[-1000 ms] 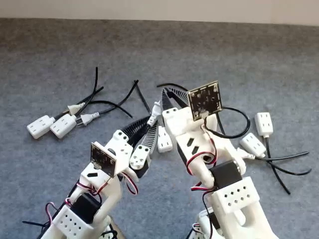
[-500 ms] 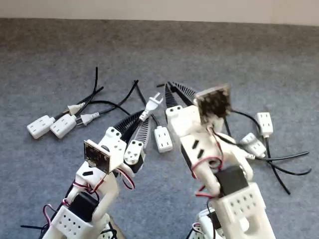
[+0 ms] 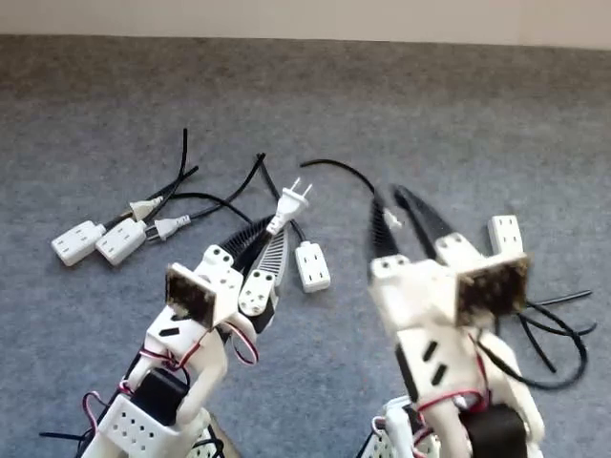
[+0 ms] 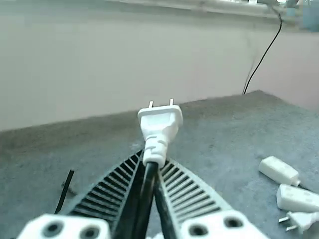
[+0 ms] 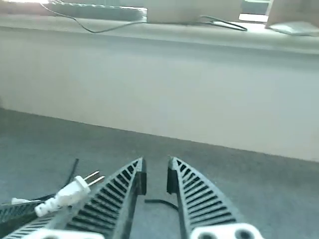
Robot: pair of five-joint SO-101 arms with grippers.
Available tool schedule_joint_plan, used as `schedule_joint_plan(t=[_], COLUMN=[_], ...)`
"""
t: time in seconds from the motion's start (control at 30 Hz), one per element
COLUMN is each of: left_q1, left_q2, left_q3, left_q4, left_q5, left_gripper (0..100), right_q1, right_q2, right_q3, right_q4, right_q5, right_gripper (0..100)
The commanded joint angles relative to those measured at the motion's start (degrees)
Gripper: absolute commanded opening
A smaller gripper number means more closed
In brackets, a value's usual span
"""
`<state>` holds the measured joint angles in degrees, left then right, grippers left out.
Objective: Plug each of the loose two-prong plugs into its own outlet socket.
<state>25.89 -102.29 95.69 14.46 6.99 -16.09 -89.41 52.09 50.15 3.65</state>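
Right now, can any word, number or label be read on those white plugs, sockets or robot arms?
None can be read: the white two-prong plug in the left gripper, the white outlet socket near it and the dark circuit board on the right arm's wrist show no legible print.

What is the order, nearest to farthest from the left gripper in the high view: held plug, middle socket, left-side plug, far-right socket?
From the left gripper:
1. held plug, right at its fingertips.
2. middle socket, on the carpet just to its right.
3. left-side plug, off to the left.
4. far-right socket, across the table on the right.
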Motion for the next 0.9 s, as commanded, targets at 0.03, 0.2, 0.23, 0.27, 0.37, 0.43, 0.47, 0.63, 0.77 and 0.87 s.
schedule_joint_plan(t=[0.03, 0.2, 0.23, 0.27, 0.37, 0.43, 0.47, 0.63, 0.77, 0.87], left_q1=[-4.0, -9.8, -11.0, -12.4, -18.0, -21.1, -22.4, -23.3, -21.1, -17.0], left_q2=[-0.2, -0.2, -0.2, -0.2, -0.2, -0.2, -0.2, -0.2, -0.2, -0.2], left_q3=[-5.1, -6.2, -6.2, -6.3, -6.3, -6.2, -5.8, -2.8, -3.0, -3.1], left_q4=[16.4, 33.6, 36.7, 39.6, 45.3, 46.8, 47.3, 50.5, 52.0, 53.9], left_q5=[0.2, 0.1, 0.0, 0.0, -0.1, -0.8, -2.9, -19.7, -22.8, -22.7], left_gripper=[1, 1, 1, 1, 1, 1, 1, 1, 2, 12], right_q1=[11.4, 17.9, 18.2, 18.3, 18.3, 18.2, 18.2, 18.2, 18.2, 18.1], right_q2=[-5.3, -11.9, -13.3, -14.9, -15.8, -15.3, -15.2, -15.2, -15.2, -15.2], right_q3=[3.1, 13.7, 16.0, 18.1, 23.7, 26.9, 28.7, 40.0, 47.3, 49.4], right_q4=[7.8, 9.0, 9.0, 9.0, 8.9, 8.9, 8.9, 4.4, 1.2, 0.8], right_q5=[0.4, 0.5, 0.5, 0.5, 0.5, 0.5, 0.5, 0.5, 0.5, 0.5], right_gripper=[8.7, 8.7, 8.7, 8.7, 8.7, 8.7, 8.7, 8.8, 9.4, 14.2])
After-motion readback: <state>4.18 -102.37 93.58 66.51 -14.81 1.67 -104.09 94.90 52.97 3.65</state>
